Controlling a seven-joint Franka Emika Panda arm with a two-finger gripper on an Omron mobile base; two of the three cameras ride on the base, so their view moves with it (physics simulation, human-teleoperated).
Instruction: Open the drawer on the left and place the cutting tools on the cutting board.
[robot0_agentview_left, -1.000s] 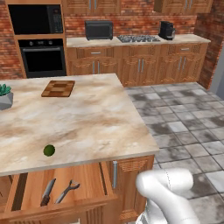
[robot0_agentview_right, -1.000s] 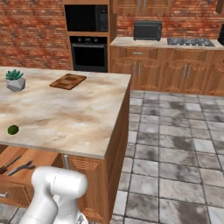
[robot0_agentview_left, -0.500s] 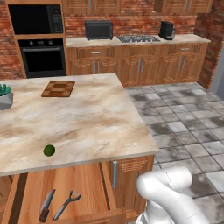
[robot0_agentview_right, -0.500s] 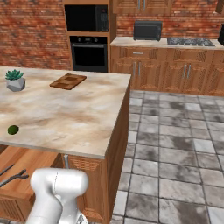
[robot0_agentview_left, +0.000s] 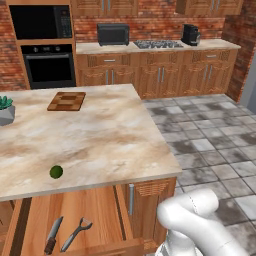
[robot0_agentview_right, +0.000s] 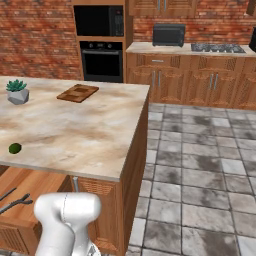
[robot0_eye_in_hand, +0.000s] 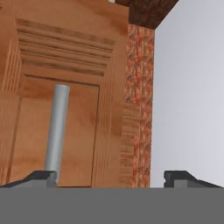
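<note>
drawer: pulled out under the tabletop edge, lower left of left base view (robot0_agentview_left: 75, 220); also at lower left of right base view (robot0_agentview_right: 20, 187)
drawer front: fills left half of hand view (robot0_eye_in_hand: 65, 96), panelled reddish wood
handle: silver bar (robot0_eye_in_hand: 57, 131) standing on end in hand view, just above the left fingertip
cutting tools: both lie flat on the drawer floor, side by side, near its front
tool one: slim knife-like piece (robot0_agentview_left: 52, 235), dark handle, lower left of left base view
tool two: forked scissor-like piece (robot0_agentview_left: 76, 233), just right of the first, not touching it; dark shape at left edge of right base view (robot0_agentview_right: 14, 204)
cutting board: checkered wood (robot0_agentview_left: 67, 101), upper left on the tabletop, well apart from the drawer; upper left in right base view too (robot0_agentview_right: 78, 93)
tabletop: marble island top (robot0_agentview_left: 110, 145)
lime: small green round fruit (robot0_agentview_left: 56, 172) near the tabletop's front edge, above the drawer
plant: small potted succulent (robot0_agentview_right: 17, 92), left side of tabletop
tool: released, tips wide apart at bottom of hand view (robot0_eye_in_hand: 111, 177), grasping nothing; left tip sits right by the handle's lower end, contact can't be told
arm: white elbow, lower right of left base view (robot0_agentview_left: 195, 220)
</note>
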